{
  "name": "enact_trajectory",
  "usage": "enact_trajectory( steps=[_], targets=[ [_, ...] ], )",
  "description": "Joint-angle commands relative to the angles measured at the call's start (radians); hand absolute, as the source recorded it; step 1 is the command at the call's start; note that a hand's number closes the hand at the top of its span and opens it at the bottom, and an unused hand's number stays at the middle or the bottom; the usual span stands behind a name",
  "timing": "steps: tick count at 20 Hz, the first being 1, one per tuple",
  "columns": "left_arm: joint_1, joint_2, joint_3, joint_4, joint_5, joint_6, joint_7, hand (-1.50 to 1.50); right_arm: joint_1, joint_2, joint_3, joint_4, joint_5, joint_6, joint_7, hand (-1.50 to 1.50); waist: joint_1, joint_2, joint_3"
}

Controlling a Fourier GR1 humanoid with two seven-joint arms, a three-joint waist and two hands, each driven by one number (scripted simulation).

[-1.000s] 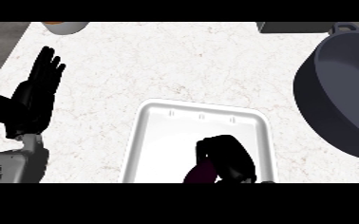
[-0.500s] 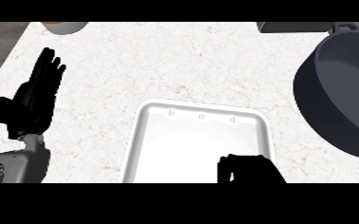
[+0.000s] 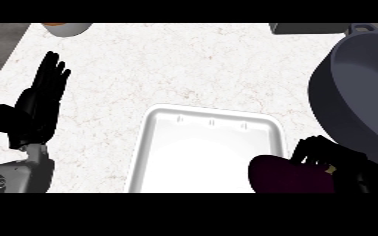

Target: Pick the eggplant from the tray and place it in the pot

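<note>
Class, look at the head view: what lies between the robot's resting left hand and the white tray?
Only bare marbled counter lies between the left hand and the white tray; the head view shows this.

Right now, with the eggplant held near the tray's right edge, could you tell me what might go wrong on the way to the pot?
1. The right hand curls round the eggplant at the view's lower edge, so the hold is largely hidden; it might slip.
2. The pot stands close by with a tall wall; a low carry could strike its rim.
3. The eggplant overlaps the tray rim and could catch it.
</note>
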Motion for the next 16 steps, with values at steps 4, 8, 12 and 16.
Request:
enact_trajectory(
  steps=[4,8,12,16],
  targets=[
    [-0.044,-0.021,-0.014,0.010,-0.021,0.022,0.038,0.00,0.051,-0.074,-0.273,-0.174,-0.093,0.012,-0.006,1.50,0.005,0.003,0.000],
    [-0.005,0.015,0.029,0.000,0.020,-0.033,0.004,0.00,-0.052,-0.083,-0.475,-0.099,-0.290,0.064,-0.017,1.50,0.016,0.004,0.000],
    [0.014,0.015,0.016,-0.036,0.005,-0.039,0.000,0.00,-0.069,-0.079,-0.621,0.066,-0.394,0.021,-0.144,1.50,0.019,0.004,0.001],
    [-0.022,0.008,0.031,0.026,0.009,-0.048,-0.020,0.00,-0.118,-0.085,-0.746,0.246,-0.538,0.026,-0.242,1.50,0.019,0.007,0.001]
  ],
)
